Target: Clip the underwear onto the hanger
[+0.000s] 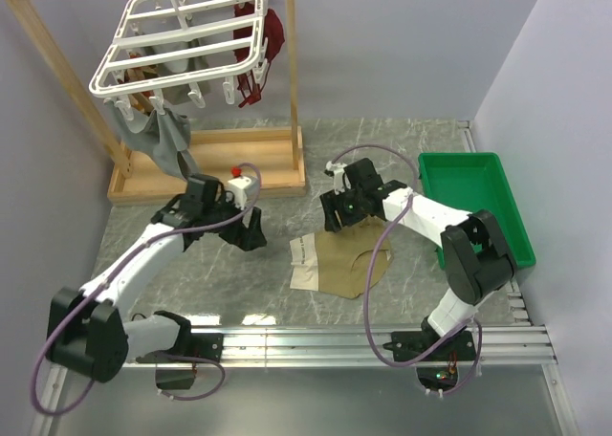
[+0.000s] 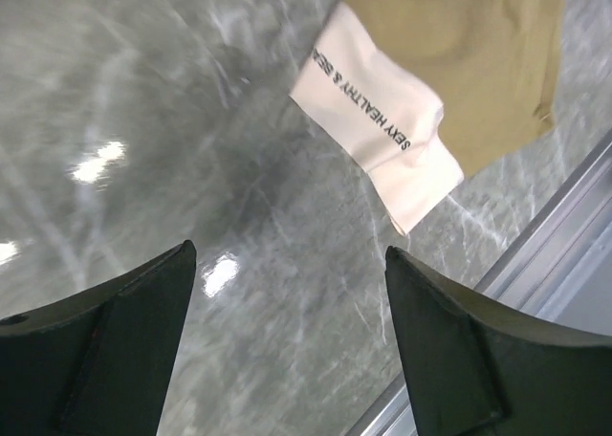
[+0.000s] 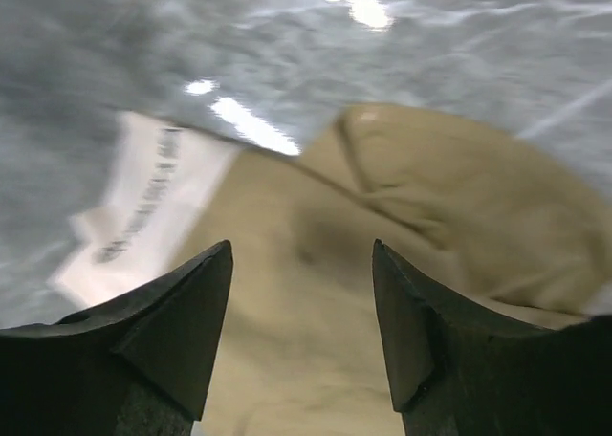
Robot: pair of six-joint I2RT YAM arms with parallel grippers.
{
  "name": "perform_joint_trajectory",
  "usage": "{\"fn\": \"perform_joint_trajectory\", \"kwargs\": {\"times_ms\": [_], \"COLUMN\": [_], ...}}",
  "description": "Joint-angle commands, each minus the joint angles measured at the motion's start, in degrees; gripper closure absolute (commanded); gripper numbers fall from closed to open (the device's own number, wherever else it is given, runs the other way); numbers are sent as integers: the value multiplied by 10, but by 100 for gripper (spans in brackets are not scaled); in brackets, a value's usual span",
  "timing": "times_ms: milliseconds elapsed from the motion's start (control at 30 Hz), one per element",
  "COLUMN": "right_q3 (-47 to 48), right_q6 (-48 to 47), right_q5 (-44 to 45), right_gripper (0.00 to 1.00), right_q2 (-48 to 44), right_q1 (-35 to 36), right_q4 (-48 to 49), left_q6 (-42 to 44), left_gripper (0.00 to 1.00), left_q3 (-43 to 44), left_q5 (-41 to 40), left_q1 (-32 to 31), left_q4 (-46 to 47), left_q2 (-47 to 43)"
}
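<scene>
Right gripper (image 3: 301,254), jaws parted and empty, hovers over the tan underwear (image 1: 346,264) lying flat on the table (image 1: 239,283), its wrist view blurred. Left gripper (image 2: 290,254), spread wide, holds nothing just beside the cloth. The hanger (image 1: 182,49) hangs behind, clips partly hidden.

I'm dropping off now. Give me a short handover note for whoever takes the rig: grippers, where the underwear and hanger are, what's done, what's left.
Left gripper: open, empty, over bare table beside the underwear's white waistband.
Right gripper: open, empty, right over the tan cloth.
Underwear: lying on the table between the arms, not held.
Hanger: hanging from the wooden frame at far left; a grey garment and a dark red garment hang on it.
Done: nothing clipped yet.
Left: grasp the underwear, lift it to the hanger, clip it.
</scene>
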Motion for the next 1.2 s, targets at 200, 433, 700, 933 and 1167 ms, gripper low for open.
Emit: {"fn": "perform_joint_trajectory", "kwargs": {"times_ms": [200, 433, 700, 933, 1167], "right_q3": [-1, 2, 131, 126, 95], "right_q6": [-139, -313, -252, -321, -376], "right_q5": [115, -134, -95, -27, -16], "right_gripper": [75, 85, 64, 54, 48], "right_q2": [72, -23, 35, 87, 78], "right_q1": [3, 51, 22, 30, 57], "right_q4": [-99, -306, -189, -132, -115], "left_q6": [-4, -32, -57, -44, -42], "left_gripper": [22, 21, 21, 19, 19], "left_q3": [39, 46, 58, 71, 83], "left_q5": [-46, -45, -4, -12, -10], "left_q1": [-35, -32, -1, 2, 5], "left_q4": [39, 33, 29, 21, 21], "left_q2": [70, 62, 64, 65, 74]}}
